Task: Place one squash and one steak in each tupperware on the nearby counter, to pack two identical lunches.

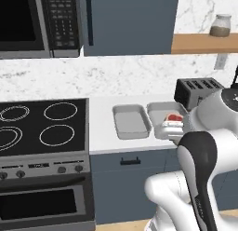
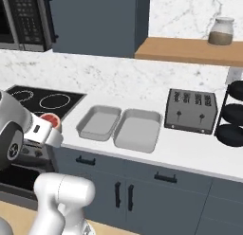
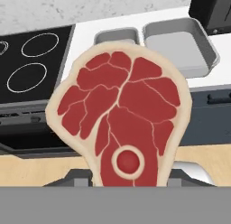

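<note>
**Steak in the jaws, both tupperware ahead across the counter edge**

I have the steak (image 3: 121,119) pinched upright in the gripper (image 3: 128,182), its long axis running out from the jaws toward the counter (image 2: 190,151). I cannot see the fingertips behind the meat. The hand hangs in front of the counter's front edge, over the floor. Ahead of the steak lie the two containers, side by side near that edge: the left tupperware (image 2: 98,122) next to the stove (image 1: 42,125), the right tupperware (image 2: 137,131) nearer the toaster (image 2: 191,111). Both look empty. I judge I need to reach forward and over the rim.
</note>
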